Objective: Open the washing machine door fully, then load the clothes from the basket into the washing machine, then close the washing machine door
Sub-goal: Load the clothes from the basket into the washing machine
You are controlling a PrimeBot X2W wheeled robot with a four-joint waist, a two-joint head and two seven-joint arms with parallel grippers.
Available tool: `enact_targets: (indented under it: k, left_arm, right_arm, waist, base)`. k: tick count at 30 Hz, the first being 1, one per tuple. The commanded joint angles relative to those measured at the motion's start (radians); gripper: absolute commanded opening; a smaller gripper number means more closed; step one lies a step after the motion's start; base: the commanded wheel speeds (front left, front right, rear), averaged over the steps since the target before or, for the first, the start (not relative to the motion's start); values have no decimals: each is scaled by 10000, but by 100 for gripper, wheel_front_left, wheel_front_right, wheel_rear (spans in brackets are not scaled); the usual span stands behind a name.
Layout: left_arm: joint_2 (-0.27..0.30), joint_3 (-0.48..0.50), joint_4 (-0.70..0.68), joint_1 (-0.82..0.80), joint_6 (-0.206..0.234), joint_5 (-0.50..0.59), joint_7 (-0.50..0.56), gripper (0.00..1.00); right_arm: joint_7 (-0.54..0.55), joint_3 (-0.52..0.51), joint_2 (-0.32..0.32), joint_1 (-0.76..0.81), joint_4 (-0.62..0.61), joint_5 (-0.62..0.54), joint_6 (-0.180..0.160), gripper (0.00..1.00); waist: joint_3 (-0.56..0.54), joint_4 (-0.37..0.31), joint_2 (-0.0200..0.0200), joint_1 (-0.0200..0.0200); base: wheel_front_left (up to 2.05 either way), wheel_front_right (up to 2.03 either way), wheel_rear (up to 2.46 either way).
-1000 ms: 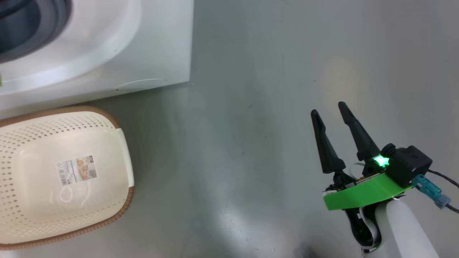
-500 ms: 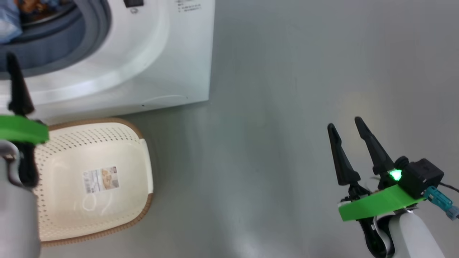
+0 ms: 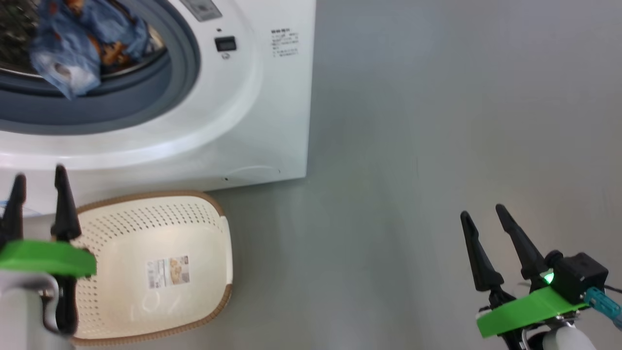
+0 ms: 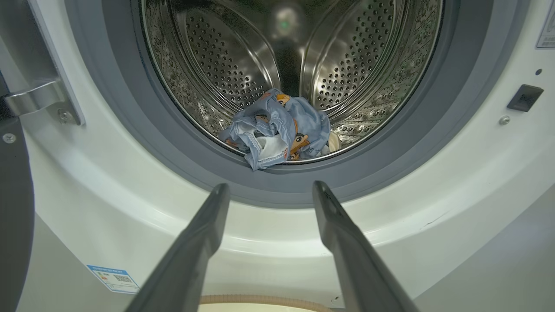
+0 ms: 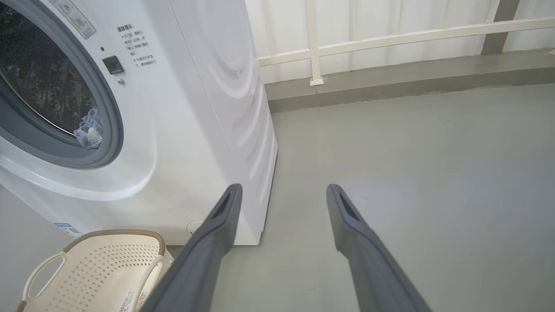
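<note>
The big white front-loading washing machine [image 3: 272, 121] has its mouth uncovered. The light-blue clothes with orange cartoon figures [image 4: 277, 128] sit bunched at the drum's front lip, against the grey rubber seal [image 4: 138, 125]. The dark-rimmed round door [image 4: 13, 208] hangs off its metal hinge [image 4: 39, 97], swung wide. The cream-white perforated plastic basket with a brown woven-look rim [image 3: 194, 223] sits on the grey floor [image 3: 413, 146] just in front of the machine. There's a label sticker [image 3: 168, 272] on its bare bottom, print too small to read. Same goes for the machine's small blue sticker [image 4: 113, 278] and text block [image 3: 285, 43]. The left tool [image 3: 39, 172] hovers by the basket's edge, fingers spread. The right tool [image 3: 481, 210] is well off to the side over the floor, also spread.
</note>
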Motion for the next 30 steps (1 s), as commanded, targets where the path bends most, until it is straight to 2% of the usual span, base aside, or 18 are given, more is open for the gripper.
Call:
enact_targets:
  k: [1, 22, 30]
  left_arm:
    - [321, 374, -411, 492, -29, 92, -42, 100]
    - [-70, 792, -2280, 4068, -29, 246, -42, 100]
    - [42, 926, -2803, 4920, -29, 178, -42, 100]
  right_arm:
    - [-48, 222, -202, 289, -164, 102, 14, 100]
    - [-48, 57, -688, 1753, -5, 424, 14, 100]
    - [-48, -15, -788, 1998, -12, 492, 14, 100]
  waist:
    - [-620, 260, 0, 0]
    - [-2466, 460, 0, 0]
    - [-2689, 458, 0, 0]
  base:
    - [0, 0, 0]
    - [0, 0, 0]
    - [0, 0, 0]
